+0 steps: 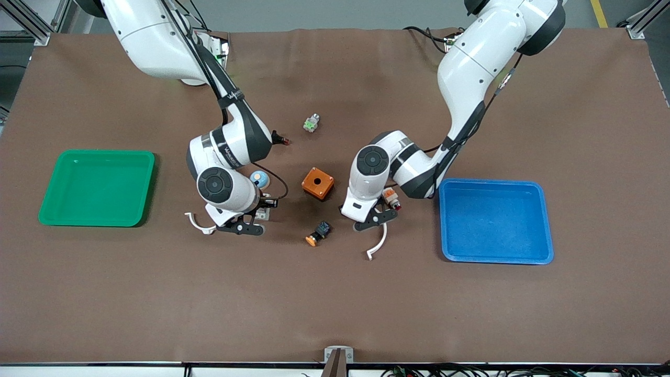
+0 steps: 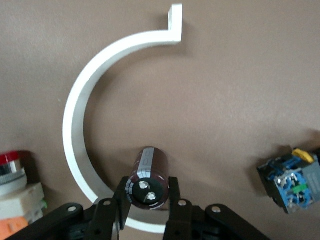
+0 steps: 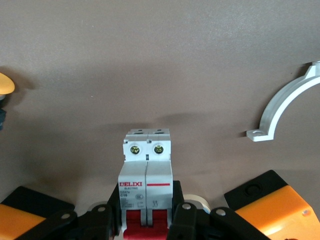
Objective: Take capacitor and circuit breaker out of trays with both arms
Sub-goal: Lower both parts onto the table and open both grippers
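**Both parts gripped low over the mat, well clear of the trays**

Take the orange box (image 1: 317, 183) in the middle of the table as your landmark. The green tray (image 1: 97, 187) lies well off toward the right arm's end from it, the blue tray (image 1: 496, 220) toward the left arm's end; both look empty.

Your right gripper (image 1: 260, 212) is down at the mat, beside the box on the green tray's side, jaws clamped on the circuit breaker (image 3: 147, 187). The breaker's long axis runs straight out from the fingers, screw terminals leading, red section back between the pads.

Your left gripper (image 1: 378, 214) sits on the box's blue-tray side, jaws pinching the capacitor (image 2: 148, 177). Its cylinder axis also points straight out along the fingers, terminal end toward the wrist, inside the curve of a white clip (image 2: 85, 125).

Each part appears at or just above the mat, so, as I judge it, each release turns only on letting go downward.
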